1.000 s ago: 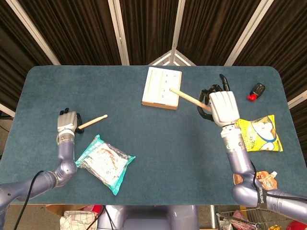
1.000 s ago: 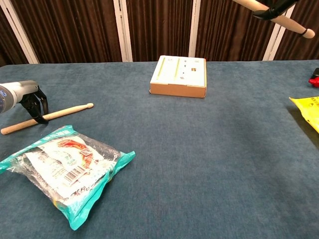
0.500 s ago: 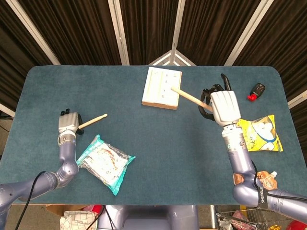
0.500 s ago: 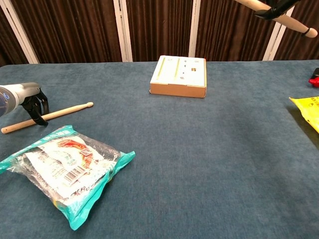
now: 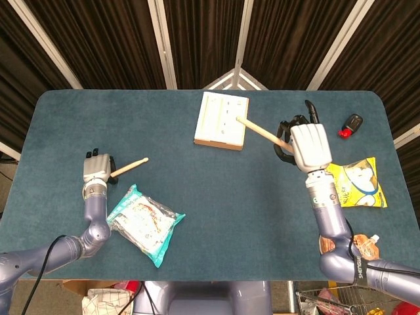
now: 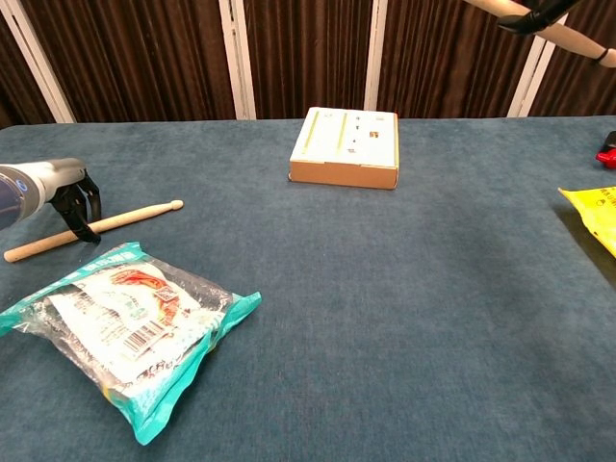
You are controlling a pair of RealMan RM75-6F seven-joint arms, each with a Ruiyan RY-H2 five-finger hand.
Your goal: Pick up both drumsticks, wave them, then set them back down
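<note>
One drumstick (image 5: 261,132) is held aloft, clamped in the right hand (image 5: 308,146) fingers. The other drumstick (image 6: 94,229) is gripped low over the table (image 6: 385,289) by the left hand (image 5: 96,172) fingers, beside a snack packet (image 6: 120,327).

Dark curtains (image 5: 118,39), white posts (image 6: 234,58), teal table (image 5: 236,190)

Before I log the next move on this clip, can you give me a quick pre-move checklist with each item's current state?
1. Right hand holds right drumstick: ok, raised clear of the table.
2. Left hand holds left drumstick: ok, fingers around it.
3. Left drumstick lifted: no, it sits low at the cloth.
4. Snack bag apart from left drumstick: ok, but close.
5. Box under right drumstick's tip: not ok for a low swing.
</note>
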